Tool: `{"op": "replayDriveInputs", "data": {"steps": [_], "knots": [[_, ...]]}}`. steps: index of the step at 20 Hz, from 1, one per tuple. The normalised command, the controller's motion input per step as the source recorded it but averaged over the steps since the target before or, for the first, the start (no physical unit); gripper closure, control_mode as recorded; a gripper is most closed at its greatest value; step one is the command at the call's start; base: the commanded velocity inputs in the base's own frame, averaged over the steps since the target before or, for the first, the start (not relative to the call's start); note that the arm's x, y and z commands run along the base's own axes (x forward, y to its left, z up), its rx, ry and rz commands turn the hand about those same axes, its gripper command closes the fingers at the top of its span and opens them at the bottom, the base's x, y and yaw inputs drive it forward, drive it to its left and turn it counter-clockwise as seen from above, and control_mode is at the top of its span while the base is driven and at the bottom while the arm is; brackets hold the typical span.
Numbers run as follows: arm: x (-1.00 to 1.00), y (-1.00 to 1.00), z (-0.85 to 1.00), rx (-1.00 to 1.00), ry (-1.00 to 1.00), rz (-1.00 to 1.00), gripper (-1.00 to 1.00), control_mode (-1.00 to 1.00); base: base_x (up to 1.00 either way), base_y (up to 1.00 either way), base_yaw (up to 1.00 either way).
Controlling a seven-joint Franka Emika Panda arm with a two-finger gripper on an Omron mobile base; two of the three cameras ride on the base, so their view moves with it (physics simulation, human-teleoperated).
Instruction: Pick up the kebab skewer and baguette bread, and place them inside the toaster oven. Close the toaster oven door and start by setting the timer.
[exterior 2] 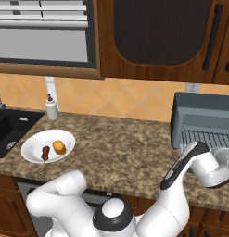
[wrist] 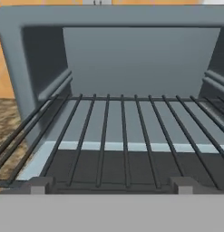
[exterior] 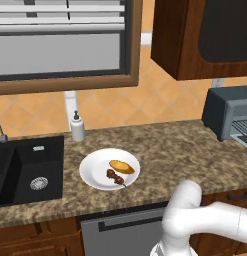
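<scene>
Wire rack of the toaster oven lies exposed before the spread, empty claw, while kebab skewer and baguette bread wait on the white plate, ready for loading.

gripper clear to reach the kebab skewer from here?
Probably yes, after a long swing: the open gripper faces the toaster oven rack, while the kebab skewer lies uncovered on the white plate.

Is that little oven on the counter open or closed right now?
Open. The toaster oven shows its bare wire rack and back wall with no glass in front; nothing lies on the rack.
</scene>
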Motion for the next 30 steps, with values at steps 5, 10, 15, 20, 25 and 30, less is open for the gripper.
{"op": "replayDriveInputs", "data": {"steps": [5,10,15,20,25,30], "knots": [[-0.53,0.05,0.84,0.00,0.03,-0.02,-1.00,-1.00,0.00,0.00,0.00],[-0.86,0.82,0.69,-0.10,0.08,0.00,-1.00,-1.00,0.00,0.00,0.00],[-0.34,1.00,0.67,-0.18,0.15,0.00,-1.00,-1.00,0.00,0.00,0.00],[-0.32,1.00,0.52,-0.22,0.24,0.05,-1.00,-1.00,0.00,0.00,0.00],[-0.13,1.00,0.38,-0.14,0.38,0.18,-1.00,-1.00,0.00,0.00,0.00],[-0.06,1.00,0.26,-0.01,0.34,0.09,-1.00,-1.00,0.00,0.00,0.00]]}}
